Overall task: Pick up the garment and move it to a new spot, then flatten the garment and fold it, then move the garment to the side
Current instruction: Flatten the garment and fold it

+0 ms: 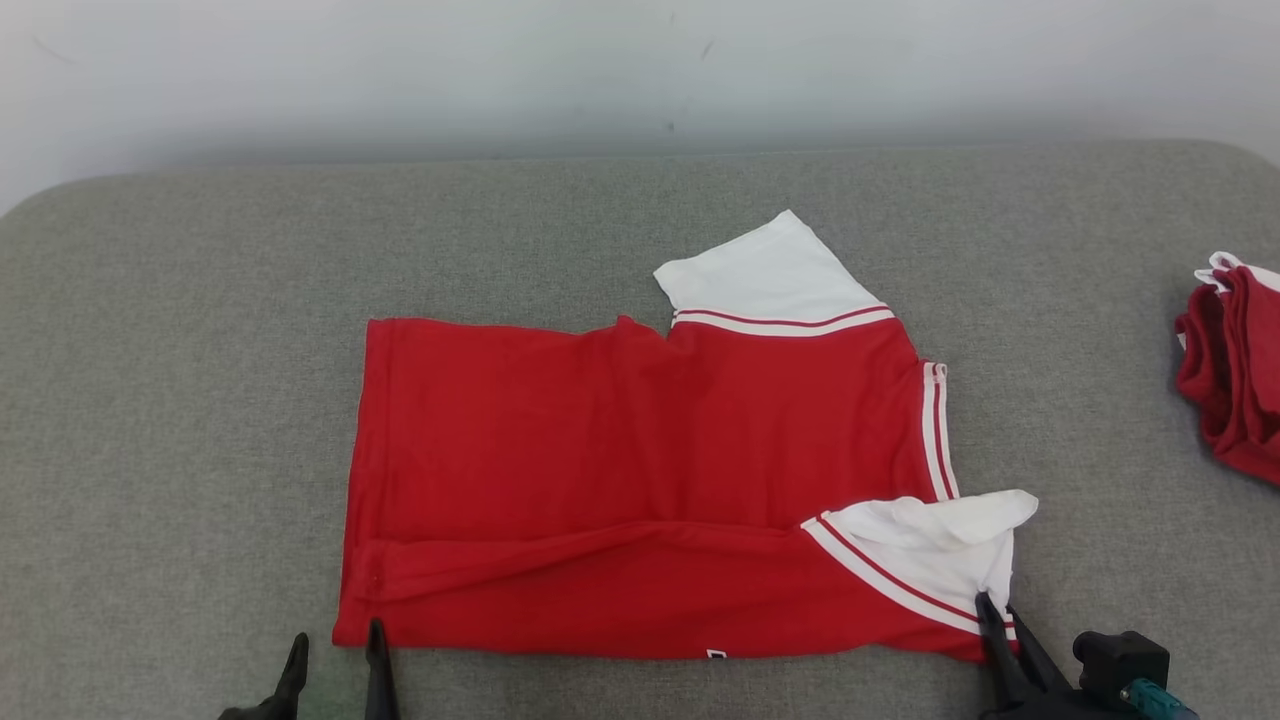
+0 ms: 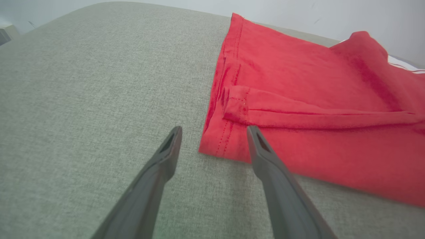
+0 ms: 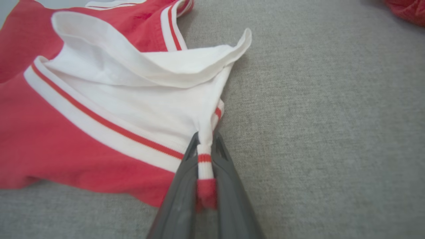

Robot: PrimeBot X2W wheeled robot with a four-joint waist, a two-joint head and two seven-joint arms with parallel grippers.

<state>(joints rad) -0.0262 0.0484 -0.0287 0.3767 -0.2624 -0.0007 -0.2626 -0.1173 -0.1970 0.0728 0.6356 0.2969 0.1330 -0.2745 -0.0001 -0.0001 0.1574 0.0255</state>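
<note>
The garment (image 1: 640,480) is a red shirt with white, red-striped sleeves, lying partly folded on the grey surface. Its near long edge is turned over in a narrow fold (image 2: 298,114). My right gripper (image 1: 995,605) is shut on the near right corner, pinching a bunch of white and red cloth (image 3: 205,166) between its fingers (image 3: 179,199). My left gripper (image 1: 335,650) stands open at the near left corner; in the left wrist view that corner (image 2: 219,146) lies between the two fingers, and the right finger (image 2: 262,156) overlaps the hem.
A second pile of red and white cloth (image 1: 1235,370) lies at the far right edge of the grey padded table (image 1: 180,400). A pale wall (image 1: 600,70) runs behind the table.
</note>
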